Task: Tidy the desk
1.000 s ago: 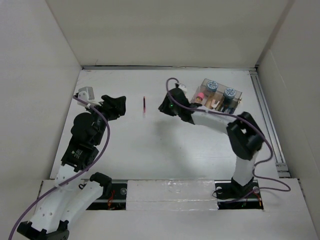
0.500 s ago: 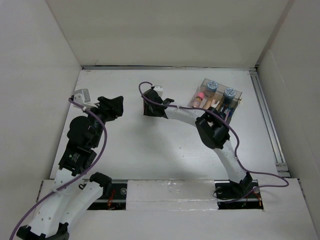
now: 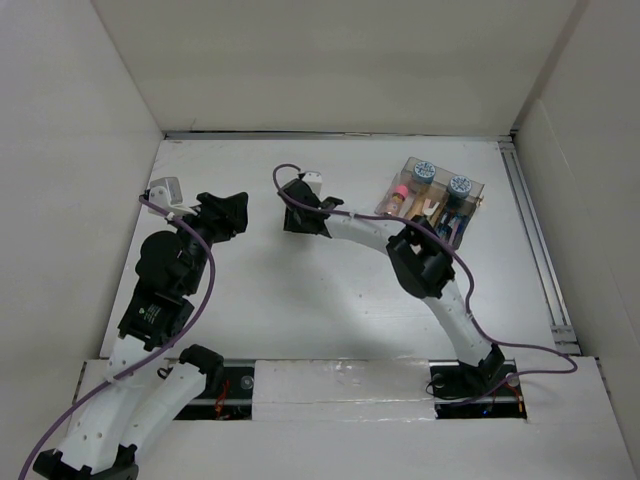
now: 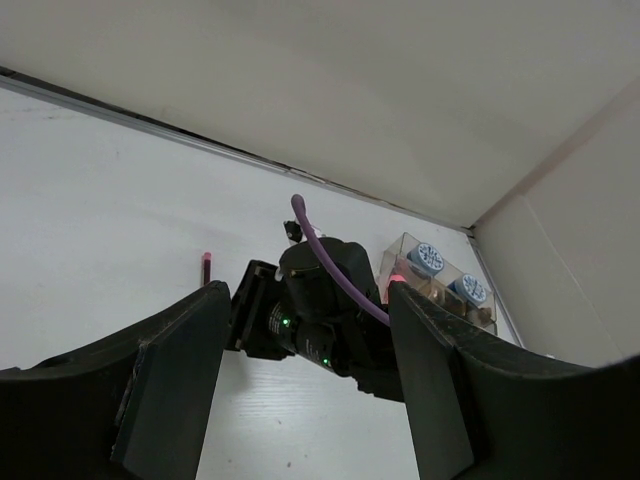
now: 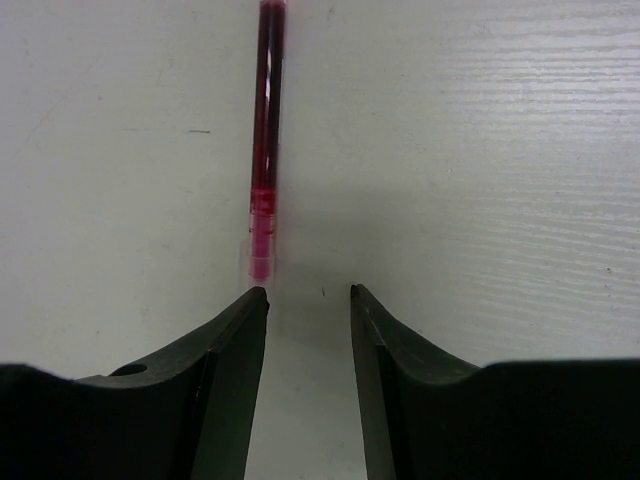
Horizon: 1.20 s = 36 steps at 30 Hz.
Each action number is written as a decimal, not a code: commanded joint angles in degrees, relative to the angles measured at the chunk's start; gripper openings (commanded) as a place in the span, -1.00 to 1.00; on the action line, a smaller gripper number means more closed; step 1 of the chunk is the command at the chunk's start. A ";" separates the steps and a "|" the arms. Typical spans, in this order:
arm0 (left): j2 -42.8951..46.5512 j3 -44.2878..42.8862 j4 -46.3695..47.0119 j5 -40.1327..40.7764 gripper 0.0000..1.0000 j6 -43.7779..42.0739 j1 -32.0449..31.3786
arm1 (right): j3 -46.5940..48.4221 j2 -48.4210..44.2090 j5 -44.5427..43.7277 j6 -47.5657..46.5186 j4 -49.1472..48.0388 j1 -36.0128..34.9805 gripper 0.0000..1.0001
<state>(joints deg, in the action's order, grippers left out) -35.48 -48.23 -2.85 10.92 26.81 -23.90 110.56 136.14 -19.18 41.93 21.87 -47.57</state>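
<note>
Right wrist view: newly swung across the worktop (image 5: 480,150), the right end effector (image 5: 308,295) hangs half-open and empty just short of the red pen (image 5: 266,140) lying there, a pickup apparently next.

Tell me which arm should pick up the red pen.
Right. The right gripper, open, sits at the pen's tip, almost lined up with it. The left gripper, also open, stands farther off to the side.

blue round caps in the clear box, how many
2: left blue cap and right blue cap, side by side at the far edge of the clear box. Others may be hidden.
</note>
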 commanded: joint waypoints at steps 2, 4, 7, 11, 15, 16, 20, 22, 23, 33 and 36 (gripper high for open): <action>0.59 0.24 2.32 -0.72 0.21 -0.44 0.26 | -4.36 -2.97 -0.25 1.22 -4.98 -0.94 -0.12; 0.42 0.07 1.71 -0.81 0.21 -0.44 0.26 | -6.84 -5.79 0.11 1.22 -9.90 -0.94 -0.13; 0.77 0.33 2.06 -0.72 0.21 -0.35 0.26 | -7.12 -6.15 0.98 1.40 -11.15 -0.94 -0.12; 0.68 0.24 2.06 -0.81 0.21 -0.35 0.26 | -0.80 -1.67 1.08 0.35 -5.97 -1.99 -0.12; 0.94 0.24 1.97 -0.72 0.21 -0.35 0.26 | 4.39 3.16 -0.06 0.25 -0.79 -2.53 -0.13; 1.03 0.15 1.97 -0.72 0.21 -0.44 0.26 | 5.27 3.69 -0.24 1.04 0.27 -2.53 -0.19; 1.12 0.15 1.89 -0.81 0.21 -0.44 0.26 | 5.44 3.26 -1.56 0.69 0.62 -2.53 -0.24; 1.29 0.15 1.89 -0.64 0.21 -0.44 0.26 | 5.54 3.08 -2.44 0.96 2.74 -2.53 -0.32; 1.30 0.15 1.89 -0.63 0.21 -0.44 0.26 | 4.84 2.91 -2.35 1.05 3.00 -2.53 -0.33; 2.17 0.15 1.97 -0.37 0.21 -0.44 0.26 | 9.23 4.23 -5.86 -1.94 14.24 -3.05 -0.49; 2.17 0.33 1.89 -0.37 0.21 -0.44 0.26 | 6.96 3.00 -7.01 -1.68 14.43 -3.05 -0.69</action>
<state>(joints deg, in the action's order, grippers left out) -33.87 -48.23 -2.83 10.72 26.81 -23.90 117.54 139.31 -23.09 41.36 31.00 -50.02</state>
